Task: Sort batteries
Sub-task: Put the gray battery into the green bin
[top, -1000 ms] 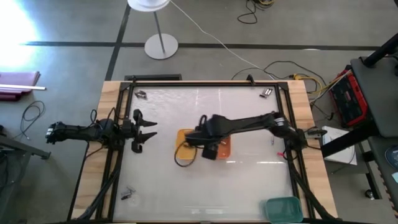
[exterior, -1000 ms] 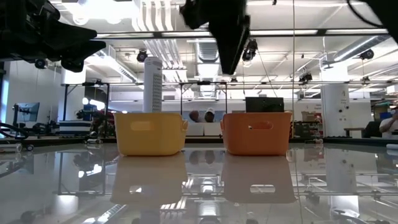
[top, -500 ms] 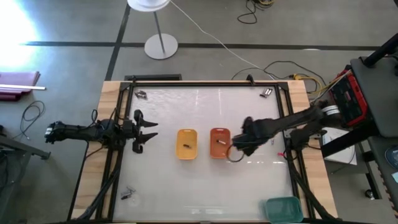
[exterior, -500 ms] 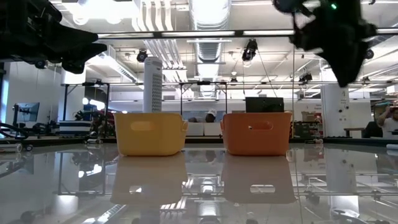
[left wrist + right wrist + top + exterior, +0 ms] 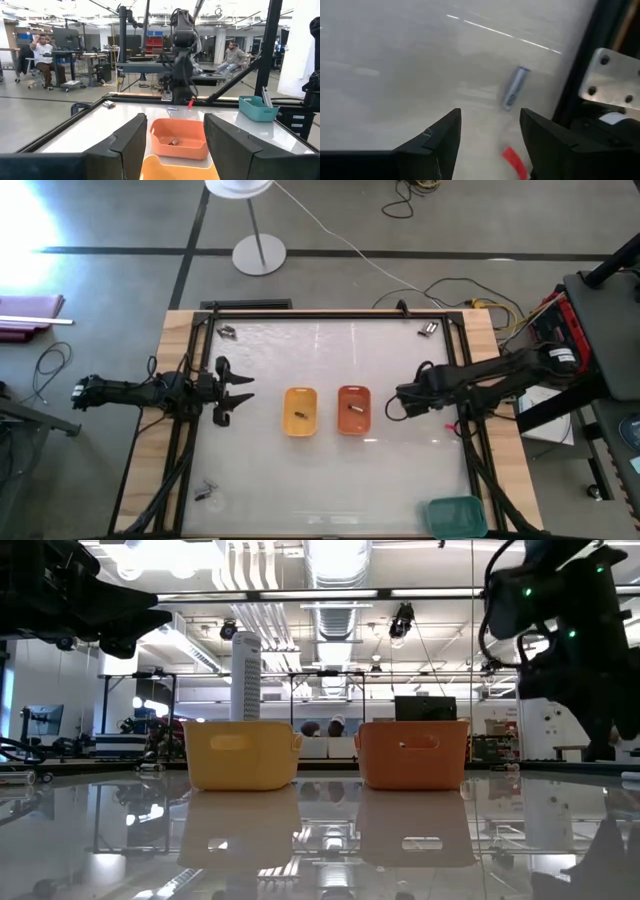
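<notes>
A yellow tray [image 5: 300, 411] and an orange tray [image 5: 353, 409] stand side by side at mid-table, each with one small battery lying inside [image 5: 300, 416] [image 5: 352, 409]. My right gripper [image 5: 403, 402] hangs open just right of the orange tray, holding nothing. Its wrist view shows a silvery battery [image 5: 515, 88] lying on the table ahead of the fingers. My left gripper [image 5: 236, 390] waits open at the table's left, pointing at the trays [image 5: 179, 142]. More batteries lie at the far left [image 5: 227, 332], far right [image 5: 430, 328] and near left [image 5: 205, 494] corners.
A teal tray [image 5: 457, 515] stands at the near right corner. A small red tag [image 5: 512, 160] lies near the right frame rail. Black frame rails [image 5: 478, 450] border the white table top. Bare table lies in front of and behind the two trays.
My right gripper has swung from above the yellow and orange trays toward the table's right edge and now hangs right of the orange tray. Both trays are uncovered in the high view and have stayed in place.
</notes>
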